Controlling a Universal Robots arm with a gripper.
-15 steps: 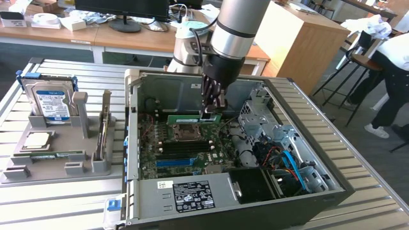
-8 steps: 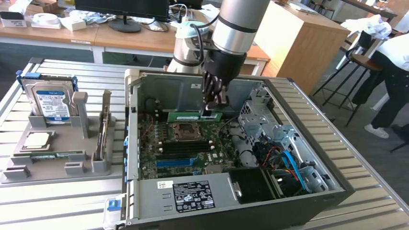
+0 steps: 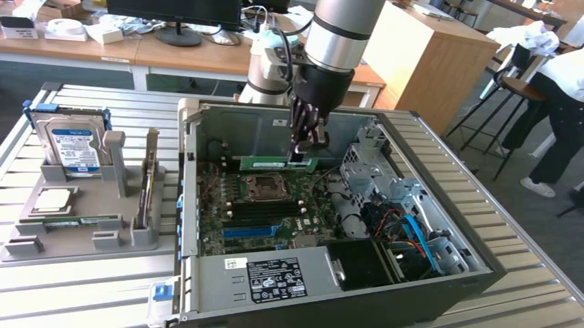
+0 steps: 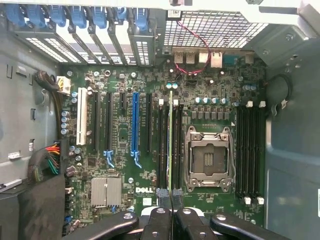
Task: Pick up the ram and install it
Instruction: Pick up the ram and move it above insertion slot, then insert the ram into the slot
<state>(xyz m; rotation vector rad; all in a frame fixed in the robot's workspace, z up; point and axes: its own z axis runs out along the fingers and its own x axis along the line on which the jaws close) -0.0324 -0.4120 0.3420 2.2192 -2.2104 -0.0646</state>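
**Q:** What writing was legible?
**A:** The DELL lettering (image 4: 145, 190), white on the motherboard (image 4: 120, 135). The white label on the ram (image 3: 269, 164) was too small to read.
**Q:** Where was the ram?
**A:** The narrow green stick stood on edge over the motherboard, one end clenched in the jaws. In the exterior view it was at twelve o'clock from the processor socket (image 3: 264, 183).
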